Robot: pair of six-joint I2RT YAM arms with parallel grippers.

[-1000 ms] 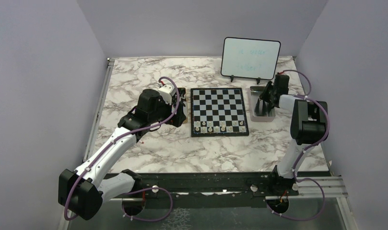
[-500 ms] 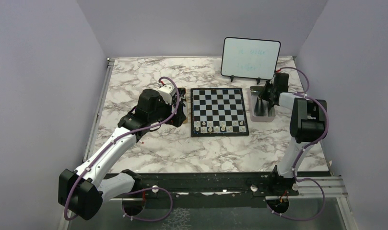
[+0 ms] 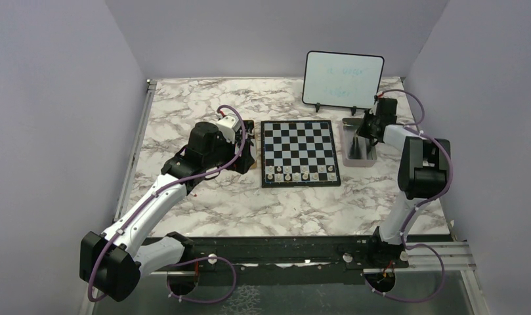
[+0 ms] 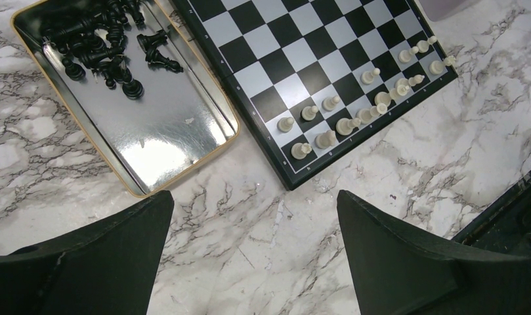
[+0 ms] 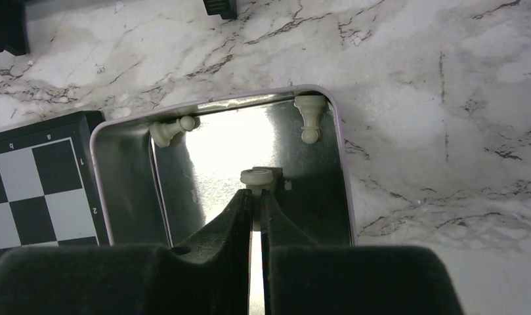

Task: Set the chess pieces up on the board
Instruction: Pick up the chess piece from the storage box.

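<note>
Marble table (image 3: 203,197) fills my top view, w/ a whiteboard (image 3: 343,79) standing upright at the far right. The board (image 3: 299,152) lies flat mid-table, just in front-left of the whiteboard. Left arm (image 3: 151,203) reaches to the board's left side and right arm (image 3: 413,164) bends round to its right side. A metal tray sits just beside each side edge: gold-rimmed tray (image 4: 164,131) on the left, pink-rimmed tray (image 5: 344,170) on the right.

Left gripper (image 4: 254,197): fingers spread wide, nothing btw them, hanging over bare marble near the board's near-left corner and the gold-rimmed tray's near end.

Right gripper (image 5: 256,197): down inside the pink-rimmed tray, fingers pinched almost together on a cream piece (image 5: 257,176), its round base poking out just past the tips.

Small stuff:
- Cream pieces (image 4: 354,111) stand upright in the two rows along the board's near edge; can't get an exact count.
- Black pieces (image 4: 98,46) lie heaped in the gold-rimmed tray, at the end away from the left gripper.
- Two more lie tipped over at the pink-rimmed tray's whiteboard end, both apart from the gripped one: left loose piece (image 5: 172,128) in the corner nearest the board, right loose piece (image 5: 309,118) by the opposite corner.
</note>
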